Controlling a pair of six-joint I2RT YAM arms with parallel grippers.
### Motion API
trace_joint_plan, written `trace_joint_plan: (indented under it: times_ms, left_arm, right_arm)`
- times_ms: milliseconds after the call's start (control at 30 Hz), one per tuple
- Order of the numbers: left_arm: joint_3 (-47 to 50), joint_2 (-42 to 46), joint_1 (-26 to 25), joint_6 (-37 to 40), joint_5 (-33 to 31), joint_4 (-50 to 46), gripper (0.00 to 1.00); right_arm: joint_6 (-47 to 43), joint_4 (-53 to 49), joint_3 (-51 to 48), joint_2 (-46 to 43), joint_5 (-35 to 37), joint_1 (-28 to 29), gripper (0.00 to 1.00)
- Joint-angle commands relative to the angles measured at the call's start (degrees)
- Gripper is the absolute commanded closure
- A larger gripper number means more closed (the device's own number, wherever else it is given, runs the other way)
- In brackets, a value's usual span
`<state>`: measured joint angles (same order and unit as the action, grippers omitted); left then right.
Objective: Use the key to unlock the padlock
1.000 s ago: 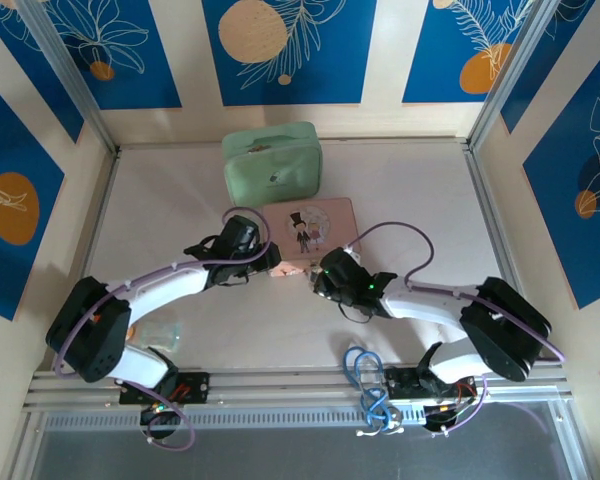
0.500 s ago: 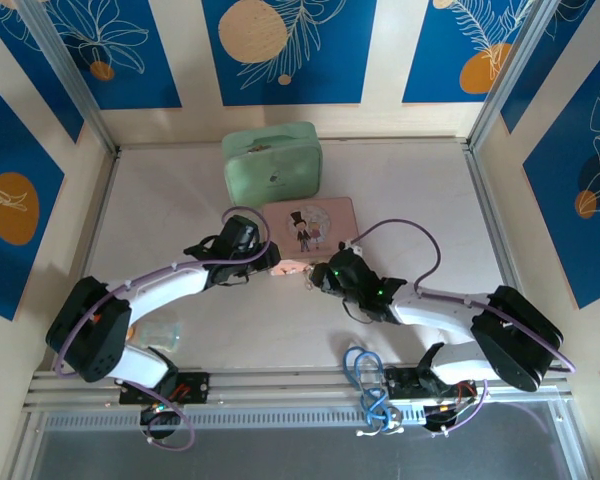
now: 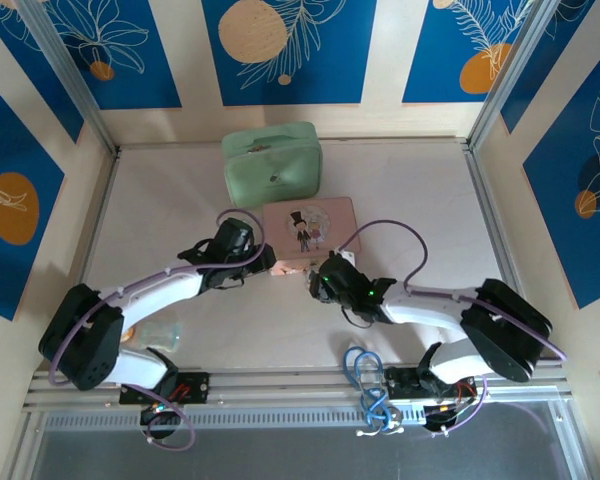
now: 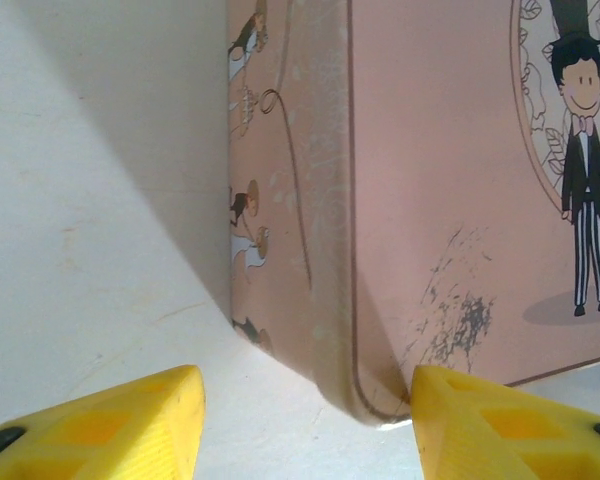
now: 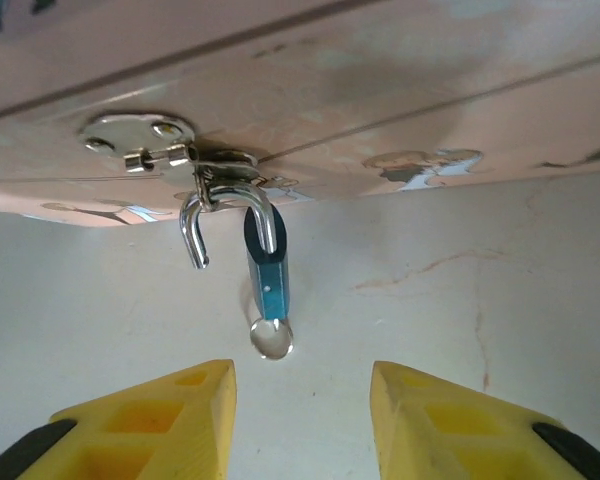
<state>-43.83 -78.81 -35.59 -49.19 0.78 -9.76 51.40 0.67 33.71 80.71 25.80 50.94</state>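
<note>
The tiny blue padlock (image 5: 269, 270) hangs from the silver latch (image 5: 145, 135) on the front of the pink illustrated box (image 5: 380, 60). Its shackle (image 5: 193, 228) stands open, one end free like a hook. The key's round silver head (image 5: 271, 339) sticks out of the padlock's bottom, resting on the table. My right gripper (image 5: 300, 420) is open just short of the key, touching nothing. My left gripper (image 4: 305, 425) is open around the box's near left corner (image 4: 380, 400), its right finger (image 4: 500, 425) close against the lid. From above, both grippers (image 3: 270, 262) (image 3: 316, 281) flank the box's front edge (image 3: 325, 215).
A mint-green case (image 3: 272, 165) stands behind the pink box. Blue cables (image 3: 370, 385) lie by the right arm's base at the near edge. A clear plastic item (image 3: 160, 335) lies under the left arm. Bare table extends left and right.
The right gripper drew slightly back from the box front and returned toward the padlock. The left arm shifted a little, its gripper staying at the box's corner.
</note>
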Motion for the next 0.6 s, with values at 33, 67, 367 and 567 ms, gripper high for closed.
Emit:
trace_joint_plan:
  times_ms: [33,67,367,567]
  left_arm:
    - [0.42,4.06,0.66,-0.06,-1.13,-4.02,0.43]
    - [0.5,4.85,0.65,-0.25,-1.05,-4.25,0.42]
    - [2.63,14.24,0.54,-1.28,-2.21,-9.6,0.43]
    - [3.59,15.72,-0.08,2.13,-3.24,-15.22,0.39]
  right_arm:
    - [-3.74,-6.56,5.95,4.51,0.56,-0.23,0.59]
    - [-3.62,-7.7,6.94,5.14,1.23,-0.09,0.59]
    - [-3.34,-19.21,15.85,8.45,9.02,5.3,0.57]
    - [0.74,-27.02,16.24,4.28,14.63,7.03,0.46]
